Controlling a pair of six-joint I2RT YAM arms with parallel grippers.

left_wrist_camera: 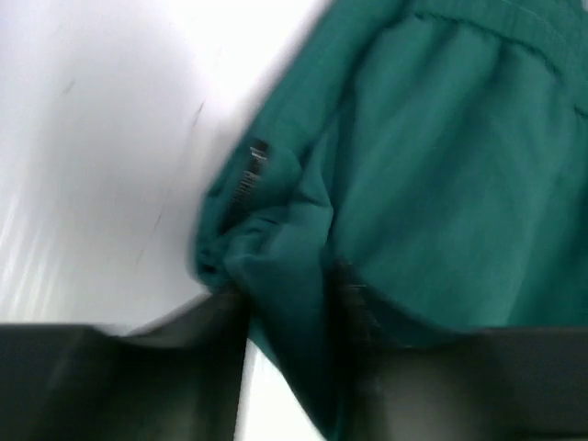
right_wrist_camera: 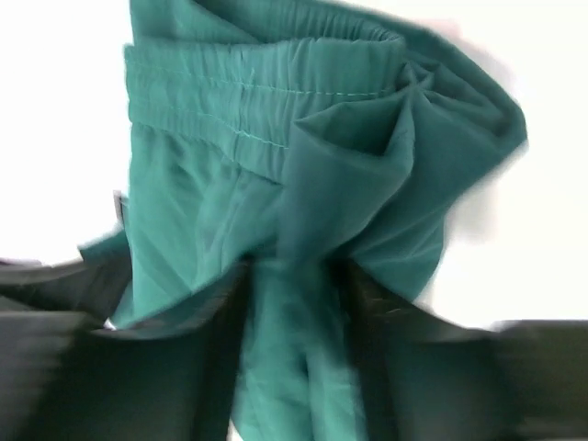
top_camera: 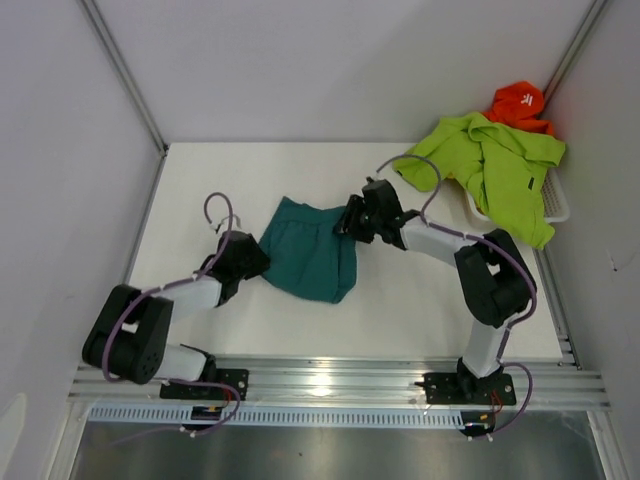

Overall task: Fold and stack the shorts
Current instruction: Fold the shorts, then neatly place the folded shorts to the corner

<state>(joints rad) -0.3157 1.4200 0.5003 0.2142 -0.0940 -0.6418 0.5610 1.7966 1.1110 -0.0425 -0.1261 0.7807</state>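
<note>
The teal shorts (top_camera: 310,255) lie bunched in the middle of the white table. My left gripper (top_camera: 256,262) is opening at their left edge; in the left wrist view the teal fabric (left_wrist_camera: 432,165) runs down between my fingers (left_wrist_camera: 207,349). My right gripper (top_camera: 345,222) is opening at their upper right corner; in the right wrist view a fold of the teal shorts (right_wrist_camera: 303,184) is between my fingers (right_wrist_camera: 220,340). The lime green shorts (top_camera: 495,165) hang over the white basket (top_camera: 558,205) at the back right.
An orange garment (top_camera: 520,103) lies behind the lime green shorts in the back right corner. White walls enclose the table on three sides. A metal rail (top_camera: 330,382) runs along the near edge.
</note>
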